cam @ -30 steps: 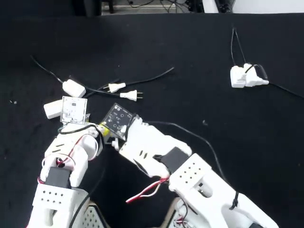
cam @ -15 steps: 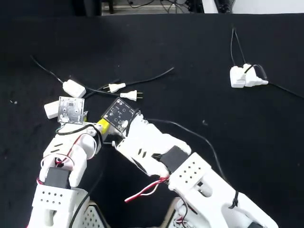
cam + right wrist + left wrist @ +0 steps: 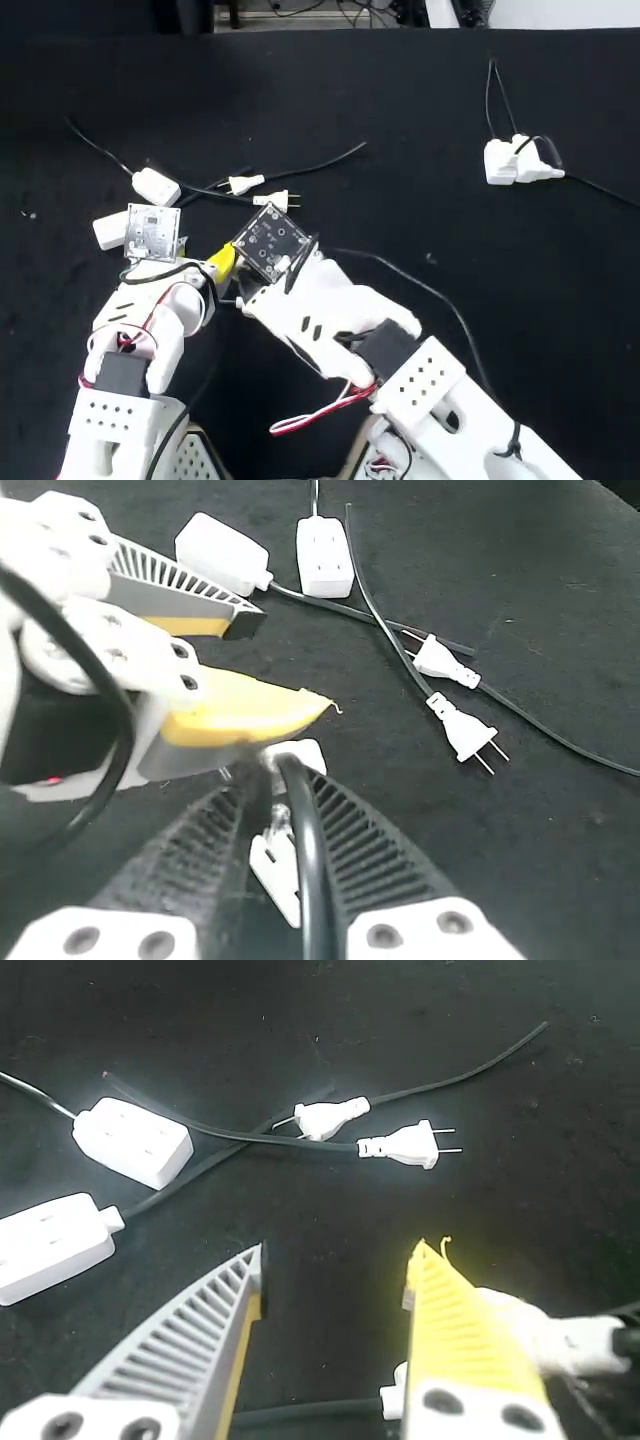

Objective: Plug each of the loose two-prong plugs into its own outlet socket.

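Right wrist view: right pincer pinches a half-hidden plug; left pincer spread.

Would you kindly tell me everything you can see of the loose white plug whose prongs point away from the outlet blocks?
The plug is white and looks like moulded plastic. It has a flat, tapering body, a ribbed collar at the cord end and two thin bare metal prongs. It lies flat and unplugged on the black cloth. Its black cord runs back past the other plug. Nothing grips it.
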Controlling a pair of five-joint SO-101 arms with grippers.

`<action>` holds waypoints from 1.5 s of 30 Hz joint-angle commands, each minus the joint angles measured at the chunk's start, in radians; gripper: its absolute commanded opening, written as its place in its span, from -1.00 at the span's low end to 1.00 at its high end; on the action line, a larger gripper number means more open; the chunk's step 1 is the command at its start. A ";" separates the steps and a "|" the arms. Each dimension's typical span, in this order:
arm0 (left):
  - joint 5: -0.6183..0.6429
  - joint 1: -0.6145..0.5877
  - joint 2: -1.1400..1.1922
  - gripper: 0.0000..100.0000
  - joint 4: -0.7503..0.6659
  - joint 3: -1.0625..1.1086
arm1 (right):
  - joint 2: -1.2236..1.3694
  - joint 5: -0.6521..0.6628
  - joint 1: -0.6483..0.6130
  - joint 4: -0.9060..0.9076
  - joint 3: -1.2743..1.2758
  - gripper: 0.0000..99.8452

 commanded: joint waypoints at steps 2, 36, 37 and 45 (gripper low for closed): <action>-0.008 -0.002 0.005 -0.53 -0.009 -0.010 | -0.044 -0.006 -0.043 -0.008 -0.042 -0.98; 0.000 -0.160 0.005 -0.53 0.009 -0.022 | 0.182 0.114 0.081 -0.025 -0.071 -0.72; 0.000 -0.174 0.005 -0.53 0.009 -0.028 | 0.234 0.115 0.081 -0.046 -0.093 -0.71; 0.002 -0.214 0.005 -0.53 0.011 -0.039 | 0.561 0.133 0.081 -0.104 -0.269 -0.71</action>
